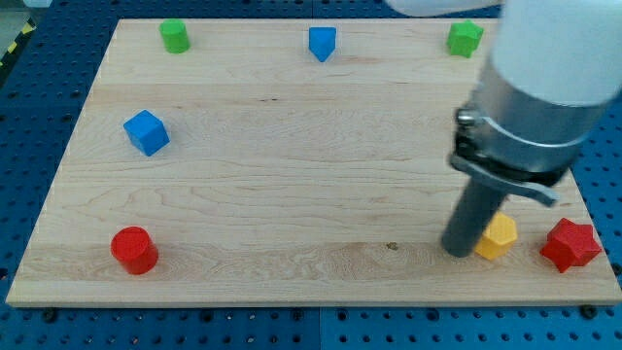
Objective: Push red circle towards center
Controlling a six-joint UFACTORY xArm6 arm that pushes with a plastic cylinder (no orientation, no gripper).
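The red circle (pixel 133 250) is a short red cylinder near the board's bottom left corner. My tip (pixel 457 251) is far off at the view's right, near the bottom edge, touching or just left of a yellow hexagon block (pixel 500 236). The rod rises from there into the large grey arm (pixel 535 87) at the upper right. About half the width of the board lies between my tip and the red circle.
A red star (pixel 570 245) lies at the bottom right. A blue cube (pixel 146 132) is at the left. A green cylinder (pixel 175 36), a blue triangular block (pixel 322 43) and a green star block (pixel 465 39) line the top edge of the wooden board (pixel 292 175).
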